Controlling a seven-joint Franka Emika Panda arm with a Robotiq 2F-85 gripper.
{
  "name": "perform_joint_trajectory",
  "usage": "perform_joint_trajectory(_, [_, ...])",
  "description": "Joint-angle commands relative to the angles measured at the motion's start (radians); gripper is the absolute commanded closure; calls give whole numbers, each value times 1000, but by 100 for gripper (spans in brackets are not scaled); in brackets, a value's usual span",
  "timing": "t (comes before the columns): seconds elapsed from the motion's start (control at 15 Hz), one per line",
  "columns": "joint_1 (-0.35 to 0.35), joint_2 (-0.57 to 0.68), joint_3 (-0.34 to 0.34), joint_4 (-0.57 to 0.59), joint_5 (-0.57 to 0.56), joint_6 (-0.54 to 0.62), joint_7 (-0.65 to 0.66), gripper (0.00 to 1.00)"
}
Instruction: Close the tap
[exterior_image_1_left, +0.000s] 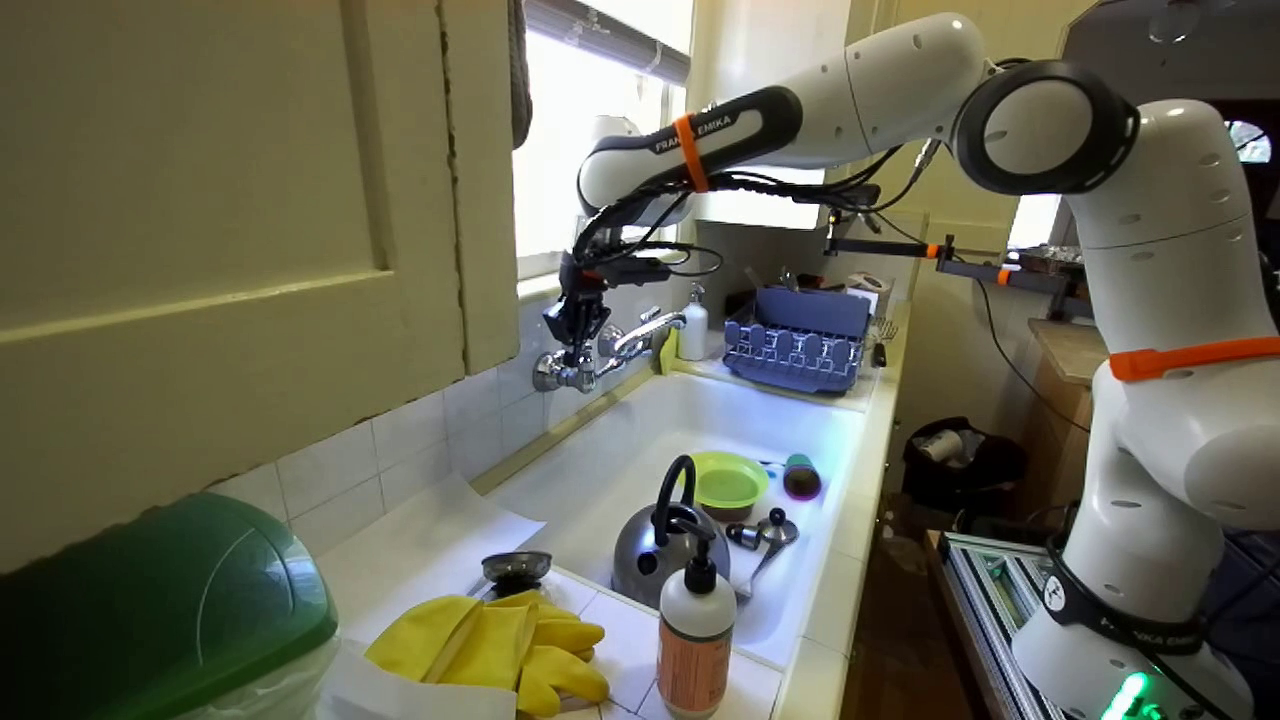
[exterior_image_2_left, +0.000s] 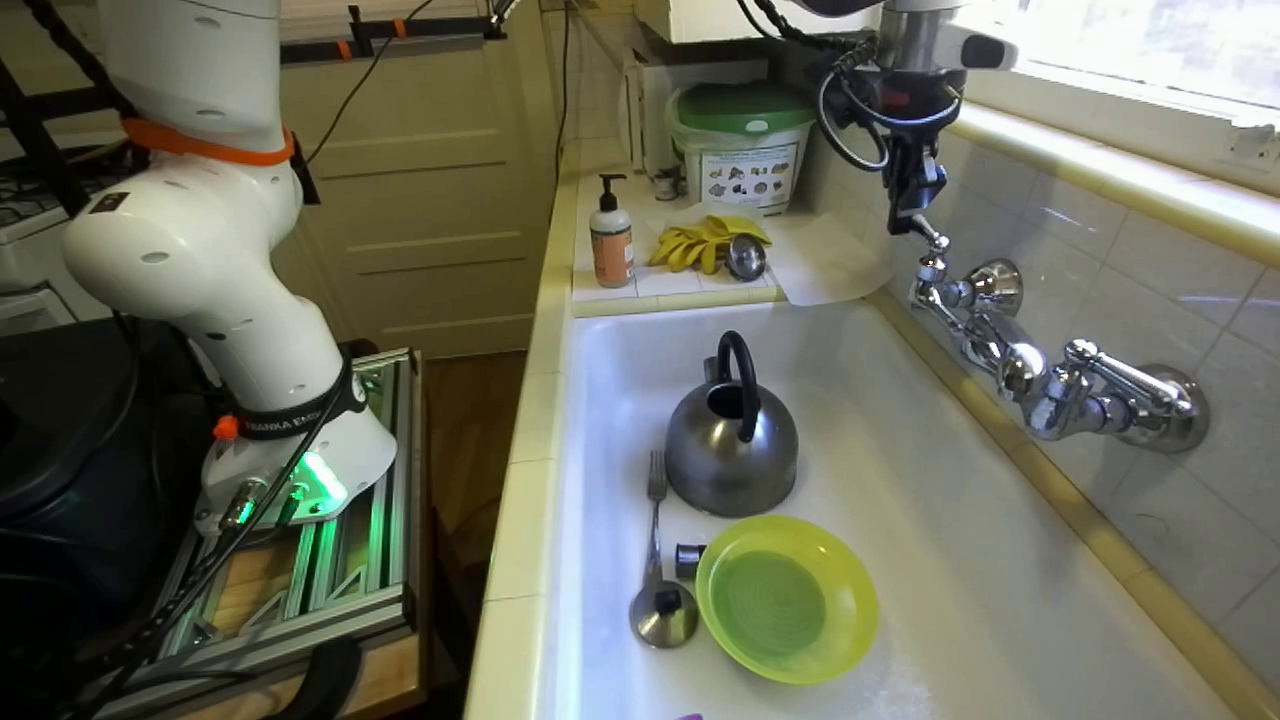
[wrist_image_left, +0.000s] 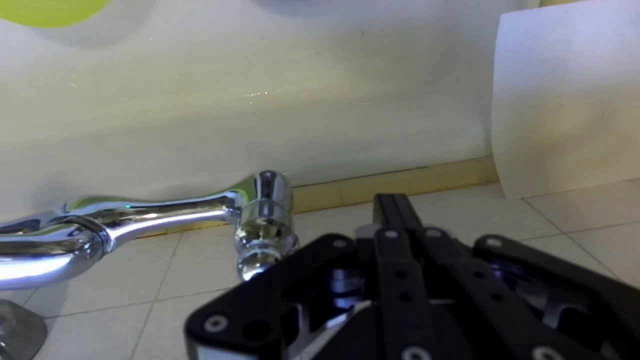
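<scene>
1. We find the tap (exterior_image_2_left: 1020, 370) fixed to the tiled wall (exterior_image_2_left: 1090, 250), above a long side of the sink (exterior_image_2_left: 960, 520); it shows in all three views.
2. The claw (wrist_image_left: 393, 198) is clenched — in the wrist view its fingers (wrist_image_left: 384, 214) lie flat against each other, and we see nothing held between them.
3. In an exterior view the claw points downward, its tip right at the handle (exterior_image_2_left: 938, 240) on the end of the tap nearer the bin (exterior_image_2_left: 745, 165). Whether tip and handle touch, we cannot tell.
4. In the wrist view that same end of the tap stands just to the left of the fingers as we look, partly covered by the claw; from there the chrome pipe (wrist_image_left: 165, 212) runs off to the left edge.
5. The second handle (exterior_image_2_left: 1140, 380) sits farther along the wall, well apart from the claw.
6. Down in the sink we have the kettle (exterior_image_2_left: 735, 465), upright, with the fork (exterior_image_2_left: 656, 485) just beside it and the bowl (exterior_image_2_left: 785, 600) near both.
7. On the worktop (exterior_image_1_left: 625, 640) at one end of the sink we see the bottle (exterior_image_2_left: 612, 245), the gloves (exterior_image_2_left: 700, 243) and the paper (exterior_image_2_left: 840, 265) — its edge reaching over the sink.
8. Beyond the opposite end, in an exterior view, stands the rack (exterior_image_1_left: 795, 345).
</scene>
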Motion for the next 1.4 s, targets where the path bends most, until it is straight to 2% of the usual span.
perform_joint_trajectory(0.0, [25,40,-21,50,-32,107,68,100])
perform_joint_trajectory(0.2, [21,29,-7,45,-33,41,16,100])
perform_joint_trajectory(0.4, [28,-20,-3,4,-113,-89,-107,100])
perform_joint_trajectory(0.73, [21,-120,-12,-112,-222,-156,-257,100])
perform_joint_trajectory(0.8, [17,-152,-18,-148,-232,-157,-262,74])
perform_joint_trajectory(0.87, [13,-175,-23,-168,-239,-168,-272,74])
perform_joint_trajectory(1.33, [-26,-394,-78,-348,-218,-234,-273,22])
